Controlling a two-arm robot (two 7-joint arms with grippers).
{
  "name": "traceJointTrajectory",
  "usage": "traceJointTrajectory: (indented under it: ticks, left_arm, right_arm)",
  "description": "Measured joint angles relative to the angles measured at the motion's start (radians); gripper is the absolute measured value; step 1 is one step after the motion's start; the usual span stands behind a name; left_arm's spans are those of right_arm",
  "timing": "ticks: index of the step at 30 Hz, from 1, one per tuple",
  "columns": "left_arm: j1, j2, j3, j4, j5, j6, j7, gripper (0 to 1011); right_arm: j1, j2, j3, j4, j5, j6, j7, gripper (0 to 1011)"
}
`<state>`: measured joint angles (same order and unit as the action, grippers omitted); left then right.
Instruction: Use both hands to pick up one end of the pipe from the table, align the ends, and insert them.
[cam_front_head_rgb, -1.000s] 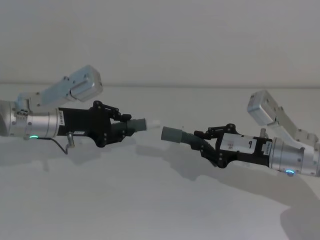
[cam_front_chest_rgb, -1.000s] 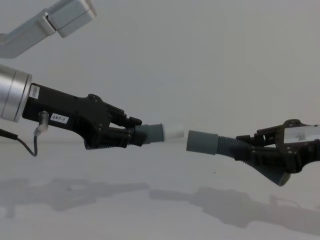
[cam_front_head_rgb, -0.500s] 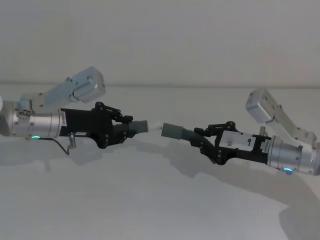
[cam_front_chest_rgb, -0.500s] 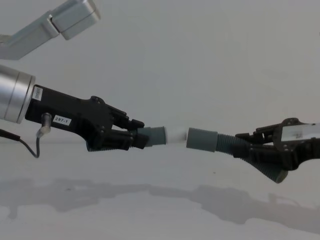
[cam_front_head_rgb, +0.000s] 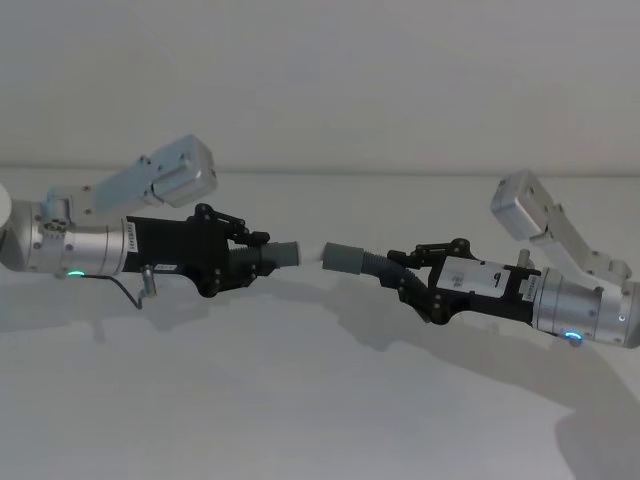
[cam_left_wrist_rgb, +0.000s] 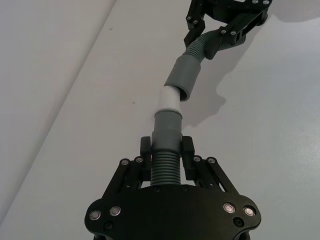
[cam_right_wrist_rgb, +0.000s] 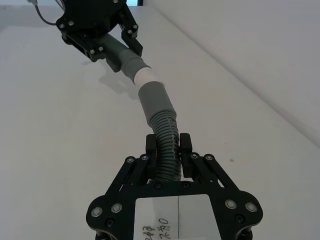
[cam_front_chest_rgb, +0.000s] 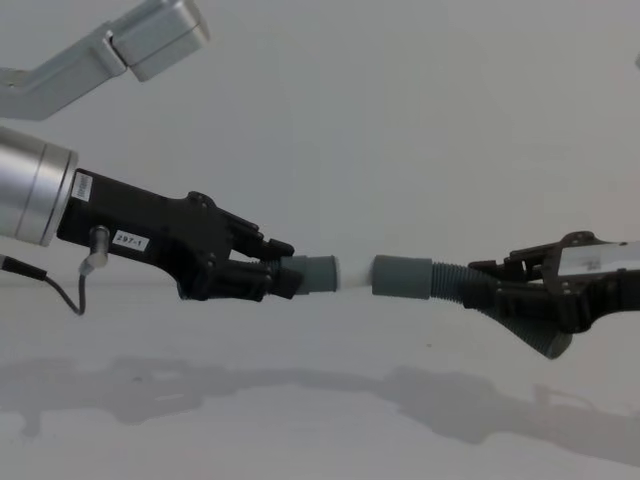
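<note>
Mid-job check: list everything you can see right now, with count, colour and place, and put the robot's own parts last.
hose piece with white tip: 1, dark grey, held above the table on the robot's left.
white tip: 1, white, at the mouth of the grey cuff.
hose piece with grey cuff: 1, dark grey, held above the table on the robot's right.
grey cuff: 1, grey, facing the white tip.
table: 1, white, below both pieces.
left gripper: 1, black, shut on its piece's ribbed part.
right gripper: 1, black, shut on its piece's ribbed part.
</note>
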<state>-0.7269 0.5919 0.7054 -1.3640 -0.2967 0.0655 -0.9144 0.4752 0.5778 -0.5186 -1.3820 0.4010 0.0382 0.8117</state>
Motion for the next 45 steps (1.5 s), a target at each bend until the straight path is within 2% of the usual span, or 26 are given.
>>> traceJointTrajectory:
  ticks: [45]
  left_arm:
    - [-0.009,0.02,0.026,-0.011,-0.033,-0.02,-0.006,348]
  right_arm:
    - [0.017,0.006,-0.025,0.001,0.033,0.022,-0.029,262]
